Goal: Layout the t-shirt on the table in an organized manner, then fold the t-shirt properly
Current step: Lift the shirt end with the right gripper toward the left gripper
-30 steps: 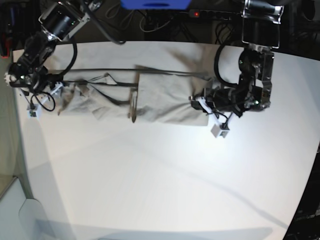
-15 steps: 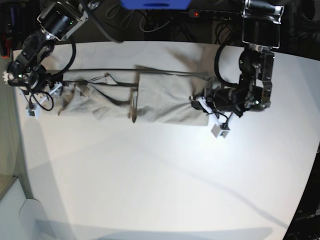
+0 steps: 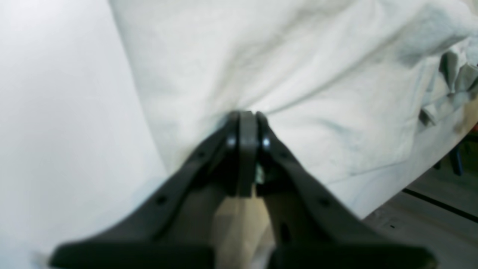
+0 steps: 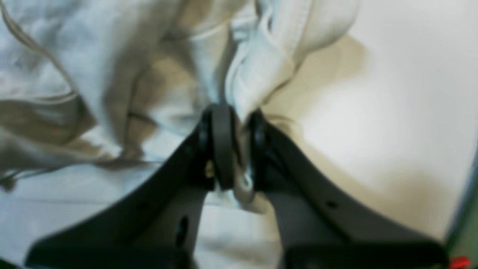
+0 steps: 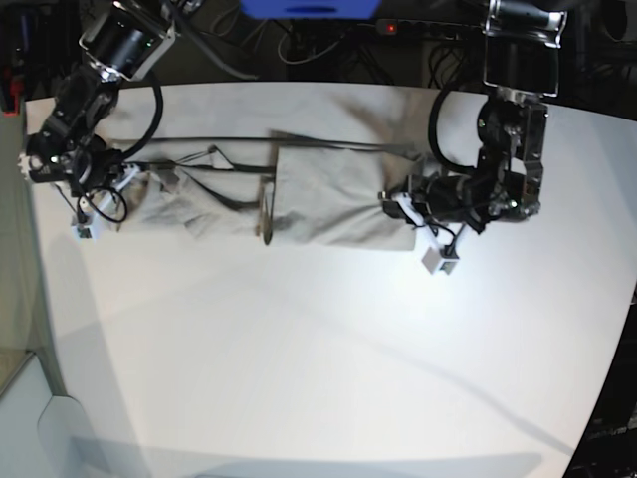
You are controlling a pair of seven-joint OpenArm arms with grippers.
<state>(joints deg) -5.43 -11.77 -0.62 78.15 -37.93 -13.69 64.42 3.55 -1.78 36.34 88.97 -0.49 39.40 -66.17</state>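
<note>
Both my jaws grip the t-shirt (image 5: 328, 194), stretched along the worktop (image 5: 328, 349). Left jaws (image 3: 246, 116) are clenched on one end's cloth; right jaws (image 4: 233, 112) seem, through blur, to pinch a folded edge.

1. Setting: robotics lab or test workspace.
2. Bench (image 5: 328, 358): large, plain matte white, rounded edges.
3. Two black robot arms (image 5: 503, 149) mounted at its far side.
4. Backdrop: dark, with tangled cables (image 5: 299, 45), a power strip showing a red light (image 5: 390, 28), and a blue object (image 5: 309, 8).
</note>
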